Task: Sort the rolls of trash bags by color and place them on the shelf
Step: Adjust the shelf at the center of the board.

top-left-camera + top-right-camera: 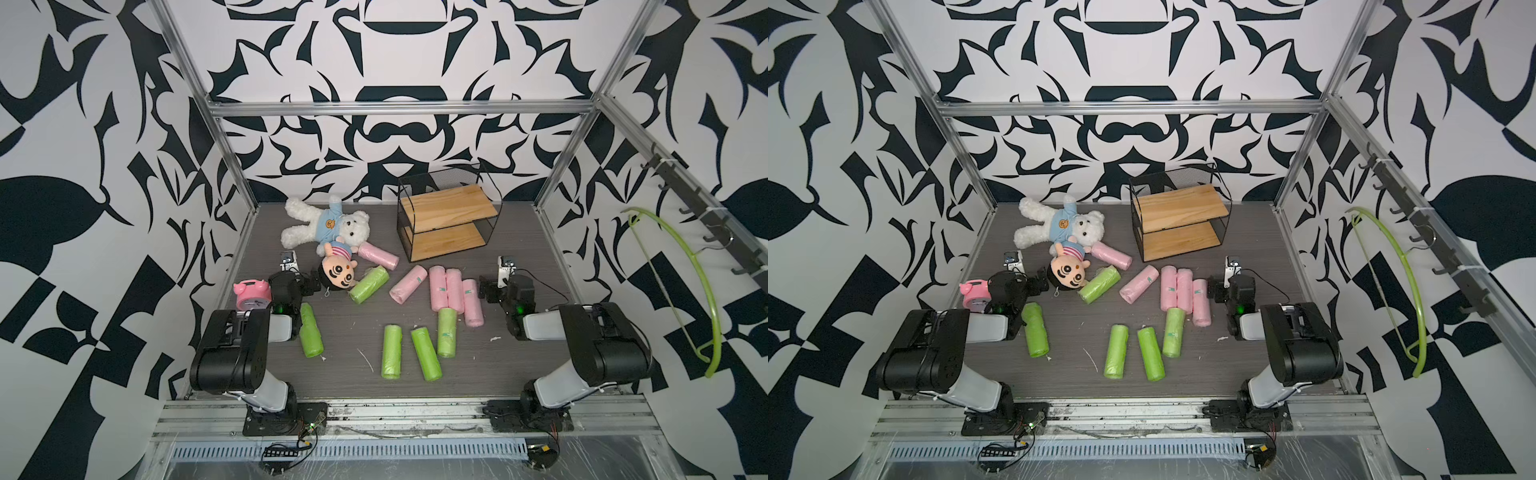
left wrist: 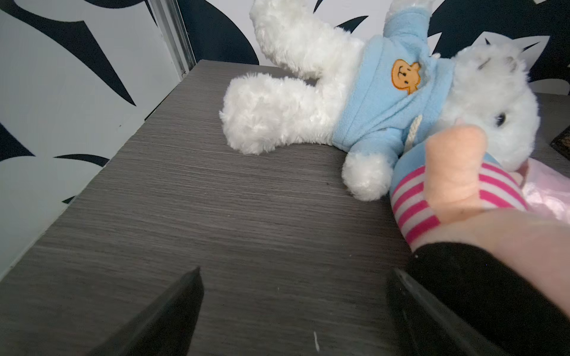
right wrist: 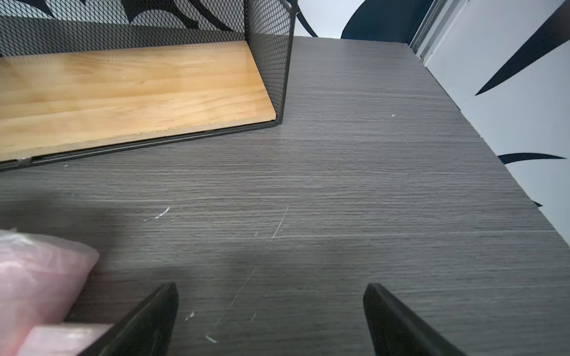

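- The left claw stands spread wide and holds nothing. It sits low over the dark grey wood-grain surface, just beside the striped-shirt cloth doll.
- The right claw is equally wide and empty, with the rightmost pale pink plastic roll just left of it.
- The two-tier black wire shelf stands far, right of centre, and both of its wooden boards are bare.
- All ten rolls lie on the surface, so the step in hand looks like the first pick.
- The rightmost pink roll lies in a row with two more pink rolls on its left. A fourth pink roll lies just left of those. The fifth pink roll rests far left, against the doll.
- One lime green plastic roll lies by the doll's head and another green roll beside the left arm. Three more lie near the centre.
- The rightmost pink roll seems the best one to take first, as its right side is free.
- The claw should cross the roll's middle, with one finger in the seam to its neighbour, and descend squarely so the neighbour is not dragged.
- It should close gently, since the soft plastic will probably squash and could slip.
- The roll should go at the back of one board, lengthwise along the mesh, with that board kept for pink only.
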Controlling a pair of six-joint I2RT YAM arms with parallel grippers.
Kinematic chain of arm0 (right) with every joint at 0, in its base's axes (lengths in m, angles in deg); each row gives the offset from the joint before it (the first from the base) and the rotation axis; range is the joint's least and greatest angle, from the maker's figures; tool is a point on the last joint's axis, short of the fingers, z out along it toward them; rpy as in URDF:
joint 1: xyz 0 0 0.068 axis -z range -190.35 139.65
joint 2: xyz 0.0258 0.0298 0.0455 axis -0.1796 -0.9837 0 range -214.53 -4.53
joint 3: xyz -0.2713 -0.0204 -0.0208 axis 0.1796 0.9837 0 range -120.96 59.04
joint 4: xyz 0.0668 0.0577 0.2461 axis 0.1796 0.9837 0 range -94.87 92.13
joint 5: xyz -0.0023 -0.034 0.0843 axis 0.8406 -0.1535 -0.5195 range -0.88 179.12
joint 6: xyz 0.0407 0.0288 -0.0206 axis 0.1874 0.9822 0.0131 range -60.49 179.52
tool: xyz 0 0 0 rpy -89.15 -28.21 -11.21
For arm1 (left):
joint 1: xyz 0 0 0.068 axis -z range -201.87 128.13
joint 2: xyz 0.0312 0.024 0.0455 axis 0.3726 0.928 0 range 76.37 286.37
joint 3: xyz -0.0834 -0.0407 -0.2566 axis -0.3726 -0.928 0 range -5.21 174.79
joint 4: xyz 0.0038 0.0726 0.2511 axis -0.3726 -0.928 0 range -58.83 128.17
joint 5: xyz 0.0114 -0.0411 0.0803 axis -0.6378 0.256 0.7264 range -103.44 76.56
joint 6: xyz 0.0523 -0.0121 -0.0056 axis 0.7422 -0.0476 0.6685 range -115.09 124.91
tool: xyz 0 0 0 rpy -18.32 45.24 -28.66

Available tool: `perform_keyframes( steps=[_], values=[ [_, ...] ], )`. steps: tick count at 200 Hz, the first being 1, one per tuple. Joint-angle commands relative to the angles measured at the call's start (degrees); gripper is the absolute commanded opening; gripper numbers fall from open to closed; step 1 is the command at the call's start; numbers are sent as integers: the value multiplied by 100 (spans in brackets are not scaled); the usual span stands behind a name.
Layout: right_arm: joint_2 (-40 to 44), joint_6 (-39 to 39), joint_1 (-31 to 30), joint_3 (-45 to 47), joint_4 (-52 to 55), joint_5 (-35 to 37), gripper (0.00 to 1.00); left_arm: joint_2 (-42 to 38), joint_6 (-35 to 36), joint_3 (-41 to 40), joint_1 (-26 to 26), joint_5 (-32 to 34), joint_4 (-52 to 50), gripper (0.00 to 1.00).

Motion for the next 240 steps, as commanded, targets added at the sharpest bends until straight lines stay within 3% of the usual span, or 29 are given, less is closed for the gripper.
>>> perform_keyframes(
  steps=[1, 182, 193, 203, 222, 240],
  values=[
    [110, 5, 9, -91, -130, 30, 100, -24, 32, -69, 20, 48, 85, 100],
    [115, -2, 4, -100, -122, 21, 100, -24, 37, -66, 20, 50, 99, 100],
    [169, 57, -1, -127, -17, 351, 100, -37, 57, -92, 19, 89, 142, 100],
    [356, 195, 3, -216, 252, 739, 100, -120, -74, -103, 25, 511, 210, 100],
    [1073, 408, 5, -740, 1768, 1222, 100, -828, -405, 112, 22, 1180, -975, 100],
    [1757, 769, 3, -941, 2396, 1369, 99, -1606, -849, 399, 21, 1535, -2090, 100]
  ],
)
